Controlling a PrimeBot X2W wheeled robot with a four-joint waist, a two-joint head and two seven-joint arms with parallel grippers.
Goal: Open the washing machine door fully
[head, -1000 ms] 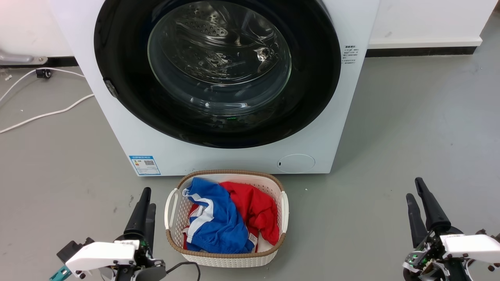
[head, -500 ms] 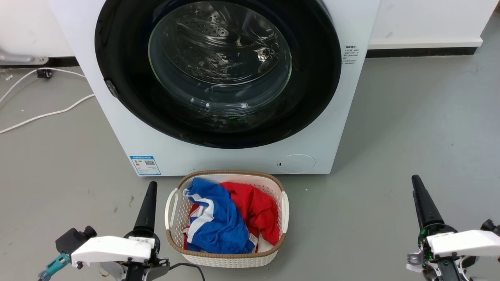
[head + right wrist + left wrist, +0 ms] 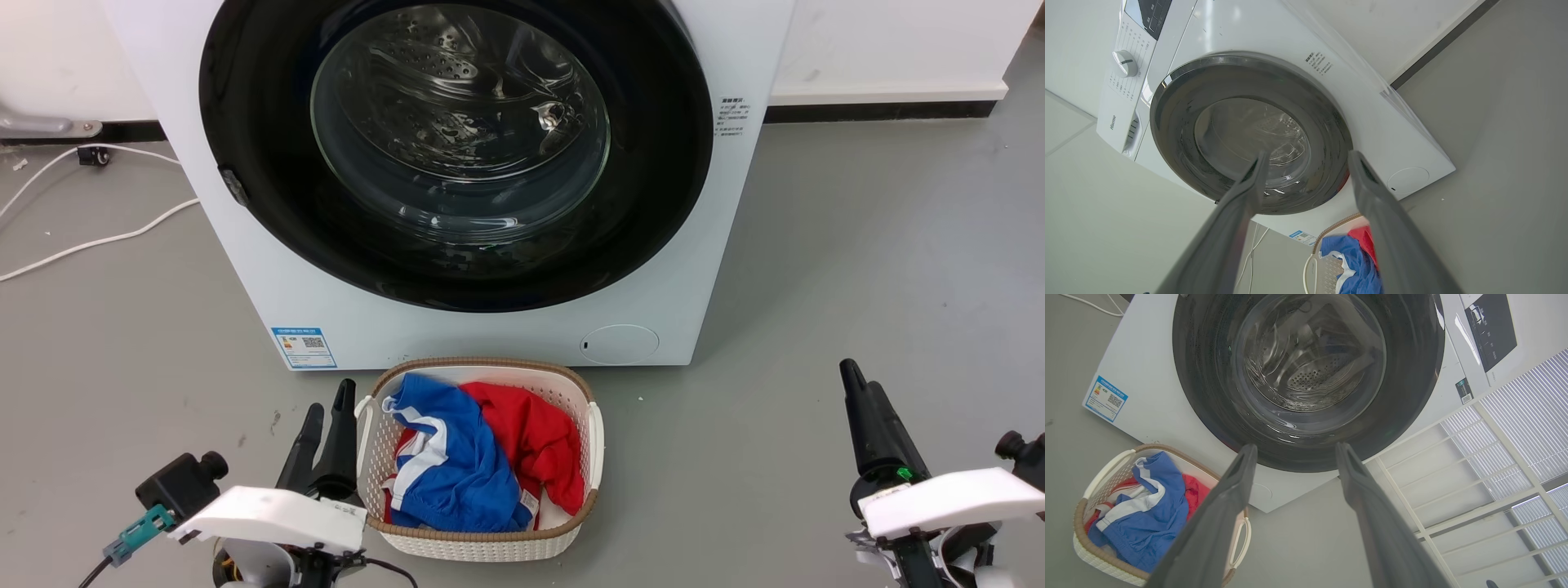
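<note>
Laundry corner: white washing machine (image 3: 490, 335), basket (image 3: 482, 543) of clothes (image 3: 457, 474) on bare grey floor (image 3: 857, 245)

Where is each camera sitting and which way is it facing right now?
Head view: high on the robot, facing forward and down at the washing machine door and laundry basket; left gripper and right gripper show low.
Left wrist view: low, left of the basket, looking up along its open fingers at the door.
Right wrist view: low right, looking up along its open fingers at the door.
All share the door and basket.
</note>
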